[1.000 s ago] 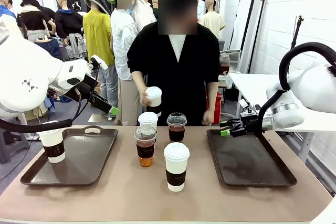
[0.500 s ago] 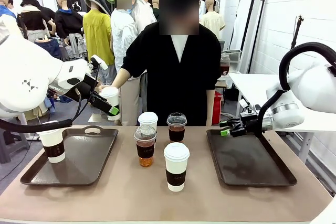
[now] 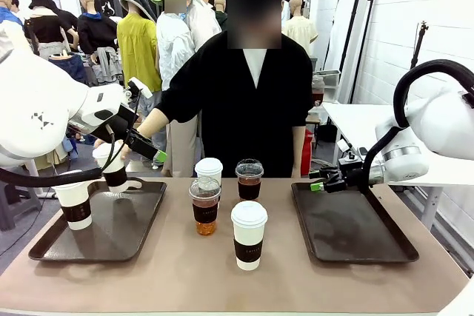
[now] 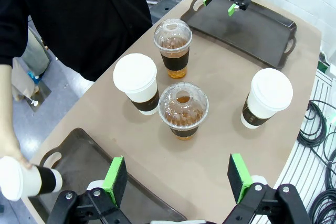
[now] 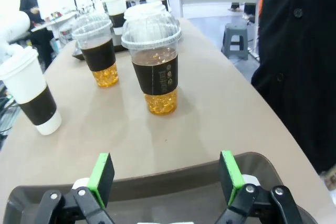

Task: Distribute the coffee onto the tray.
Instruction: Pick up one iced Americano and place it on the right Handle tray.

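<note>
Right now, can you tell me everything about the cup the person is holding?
It's a white paper cup with a white lid and a dark brown sleeve round its lower half. It stands about upright, lid on. The person's hand grips it, low over the far end of the left tray. Whether its base touches the tray, I can't tell.

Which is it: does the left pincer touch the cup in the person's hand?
Apart. In the left wrist view, bare tray separates the left pincer from the cup in the hand.
</note>
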You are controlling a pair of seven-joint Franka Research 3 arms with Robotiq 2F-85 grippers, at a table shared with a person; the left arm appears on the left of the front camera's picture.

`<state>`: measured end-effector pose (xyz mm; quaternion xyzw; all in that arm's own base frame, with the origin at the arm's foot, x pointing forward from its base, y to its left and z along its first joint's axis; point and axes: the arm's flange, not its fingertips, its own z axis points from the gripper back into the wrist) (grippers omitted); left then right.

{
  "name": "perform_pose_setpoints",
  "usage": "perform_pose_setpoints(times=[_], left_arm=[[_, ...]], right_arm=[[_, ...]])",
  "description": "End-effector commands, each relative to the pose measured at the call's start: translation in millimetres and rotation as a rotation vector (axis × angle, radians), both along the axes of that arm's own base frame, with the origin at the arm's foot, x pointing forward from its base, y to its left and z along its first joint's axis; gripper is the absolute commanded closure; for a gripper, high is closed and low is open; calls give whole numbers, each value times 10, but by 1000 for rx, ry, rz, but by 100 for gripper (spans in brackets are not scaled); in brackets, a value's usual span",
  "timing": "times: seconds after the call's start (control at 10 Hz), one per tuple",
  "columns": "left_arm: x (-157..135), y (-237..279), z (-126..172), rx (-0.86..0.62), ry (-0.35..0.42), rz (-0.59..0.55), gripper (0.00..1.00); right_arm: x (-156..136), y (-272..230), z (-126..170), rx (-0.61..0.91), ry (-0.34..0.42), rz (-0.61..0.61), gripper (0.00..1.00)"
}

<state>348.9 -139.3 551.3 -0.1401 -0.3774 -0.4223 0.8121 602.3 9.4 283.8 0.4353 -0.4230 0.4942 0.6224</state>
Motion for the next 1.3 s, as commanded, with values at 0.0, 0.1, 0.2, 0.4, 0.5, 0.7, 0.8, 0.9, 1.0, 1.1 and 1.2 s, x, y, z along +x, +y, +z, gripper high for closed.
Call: perform_pose_setpoints(times=[0.0,0.1,0.2,0.4,0.5,0.7,0.8,0.9,1.0,1.1,1.2], left_arm=[[4,11,0,-5,2,1,0],[4,11,0,-5,2,1,0],[4,11,0,-5,2,1,0],[4,11,0,-5,2,1,0],[4,11,0,-5,2,1,0],[4,11,0,-5,2,1,0],[4,11,0,-5,2,1,0],[4,11,0,-5,2,1,0],[4,11,0,-5,2,1,0],[4,11,0,-5,2,1,0],[4,11,0,-5,2,1,0]], right_arm=[[-1,158,-38,29,-5,-25,0],[3,242,-59,35,-2,-9,0],[1,347,-95,45,-2,5,0],[13,583,-152,46,1,48,0],[23,684,-174,53,-10,61,0],[66,861,-238,56,-35,61,0],[89,937,-268,66,-47,58,0],[101,1005,-288,73,-54,60,0],[116,1065,-306,74,-68,57,0],[124,1086,-320,75,-74,58,0],[122,1079,-322,83,-67,62,0]])
